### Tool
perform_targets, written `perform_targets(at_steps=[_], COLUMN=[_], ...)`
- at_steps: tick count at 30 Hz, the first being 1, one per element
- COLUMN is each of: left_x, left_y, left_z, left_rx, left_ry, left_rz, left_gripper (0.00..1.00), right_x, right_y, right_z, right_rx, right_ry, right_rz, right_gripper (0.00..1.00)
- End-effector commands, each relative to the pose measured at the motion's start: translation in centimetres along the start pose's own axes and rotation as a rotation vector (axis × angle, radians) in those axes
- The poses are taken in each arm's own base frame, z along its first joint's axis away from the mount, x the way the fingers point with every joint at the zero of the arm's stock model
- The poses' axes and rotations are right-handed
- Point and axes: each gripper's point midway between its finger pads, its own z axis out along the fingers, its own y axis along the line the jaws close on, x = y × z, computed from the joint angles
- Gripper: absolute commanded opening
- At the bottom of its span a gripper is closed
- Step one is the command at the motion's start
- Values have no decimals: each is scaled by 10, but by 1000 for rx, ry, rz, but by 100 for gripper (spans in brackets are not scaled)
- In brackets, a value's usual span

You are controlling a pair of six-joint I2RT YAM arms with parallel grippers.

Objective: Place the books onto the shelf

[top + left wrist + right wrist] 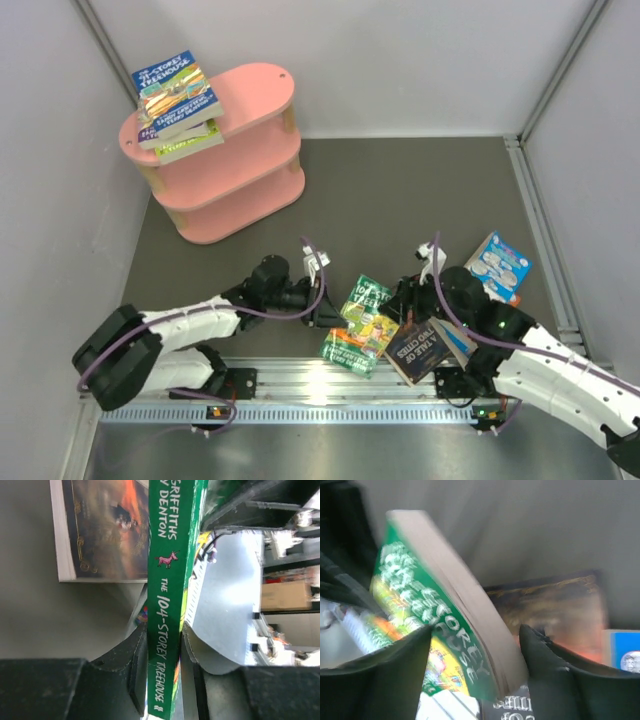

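Observation:
A green "104-Storey Treehouse" book [362, 325] is held on edge above the table's near middle. My left gripper [335, 310] is shut on its spine [167, 555], one finger pressed to each side. From the right, my right gripper [405, 305] stands open around the same book [445, 630]; one finger overlaps the cover, the other stands just clear of the page edge. A dark brownish book [425, 350] lies under the right gripper. A blue-and-white book [498, 262] lies at the right. The pink shelf [250, 90] at the back left carries a stack of books [175, 100] on its top board.
A metal rail [330, 385] runs along the near edge between the arm bases. Grey walls close in the left, back and right sides. The shelf's two lower boards [240, 190] show no books.

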Motion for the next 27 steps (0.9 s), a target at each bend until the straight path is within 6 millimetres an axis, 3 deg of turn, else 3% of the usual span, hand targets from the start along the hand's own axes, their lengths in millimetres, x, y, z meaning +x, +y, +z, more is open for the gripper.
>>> perform_targets(at_steps=[1, 2, 3, 4, 6, 7, 10, 11, 12, 13, 15, 16, 17, 18, 19, 21, 22, 24, 25, 26, 27], left_x=[-48, -78, -88, -119, -138, -167, -199, -228, -240, -261, -290, -308, -326, -337, -352, -375, -384, -407, -413, -432, -431], left_y=[-29, -53, -56, -84, -85, -114, -123, -148, -154, -180, -186, -212, -207, -215, -238, -245, -266, -264, -281, -267, -276], left_z=[-10, -14, -22, -30, -43, -54, -70, -82, -90, -108, -126, -146, -159, -171, -191, -217, -233, -257, -271, -295, -299], left_rx=[-99, -95, -142, -141, -238, -231, -329, -325, -346, -351, -387, -371, -406, -411, -394, -392, -361, -351, -317, -341, -241], left_ry=[-70, -126, -149, -209, -208, -260, -282, -343, -364, -432, -494, -564, -609, -656, -732, -824, -879, -947, -981, -1037, -1015], left_rz=[117, 174, 197, 252, 266, 311, 337, 380, 401, 434, 443, 476, 468, 466, 501, 487, 516, 484, 505, 495, 443], left_gripper=[0, 0, 0, 0, 0, 0, 0, 0, 0, 0, 0, 0, 0, 0, 0, 0, 0, 0, 0, 0, 0], right_x=[-46, -51, -53, -56, -61, -63, -66, -66, -62, -61, -48, -42, -36, -27, -22, -10, -6, -2, -1, 1, 2], right_y=[-4, -6, -10, -12, -20, -22, -32, -37, -40, -42, -45, -46, -43, -47, -46, -45, -44, -38, -37, -36, -36], right_z=[-13, -18, -24, -29, -40, -45, -60, -67, -66, -67, -60, -56, -52, -46, -42, -33, -30, -25, -24, -23, -22], right_rx=[90, 104, 137, 150, 204, 220, 267, 289, 300, 300, 293, 293, 272, 274, 266, 236, 222, 176, 165, 155, 155], right_ry=[-190, -213, -223, -242, -270, -286, -340, -360, -362, -366, -338, -320, -296, -271, -256, -220, -214, -207, -205, -200, -195], right_rz=[64, 73, 83, 88, 106, 116, 149, 161, 185, 193, 215, 225, 245, 256, 266, 295, 304, 321, 324, 327, 327], right_gripper=[75, 77, 78, 79, 80, 80, 80, 80, 79, 79, 78, 77, 77, 75, 75, 72, 71, 69, 69, 68, 67])
